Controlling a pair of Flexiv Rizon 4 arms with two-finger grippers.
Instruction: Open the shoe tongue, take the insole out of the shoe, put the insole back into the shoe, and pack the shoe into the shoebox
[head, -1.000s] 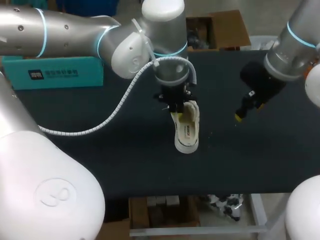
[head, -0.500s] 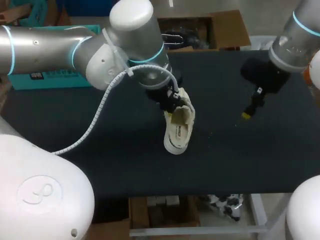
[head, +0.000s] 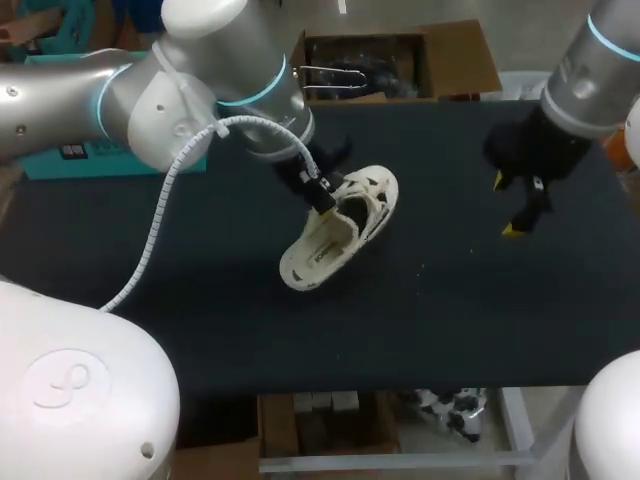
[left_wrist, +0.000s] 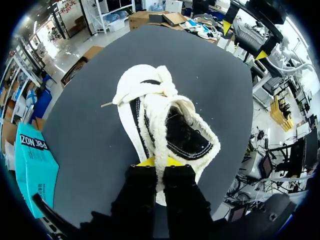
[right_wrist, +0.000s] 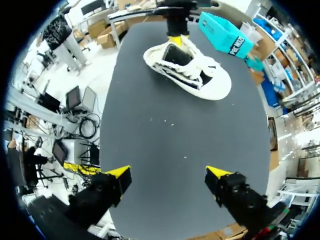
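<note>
Cream shoe (head: 340, 228): hung above the middle of the tabletop (head: 450, 320), tipped partly onto its side, dark mouth turned up toward the head view.
Left pincer (left_wrist: 159, 162): clenched on the side of the shoe's collar, a yellow tip on each side of it; toe and laces stretched ahead. Grip at the collar's side judged to lift the shoe for carrying to the box.
Right pincer (right_wrist: 167, 175): released, nothing between the fingers; hung over bare tabletop well apart from the shoe, judged done with the tongue and insole.
Insole: possibly the dark patch inside the shoe, too dim to tell.
Teal shoebox (left_wrist: 32, 165): stood at the tabletop's edge on the left arm's side, well apart from the shoe.
Stage: judged late; shoe outside the box, packing not yet done.
</note>
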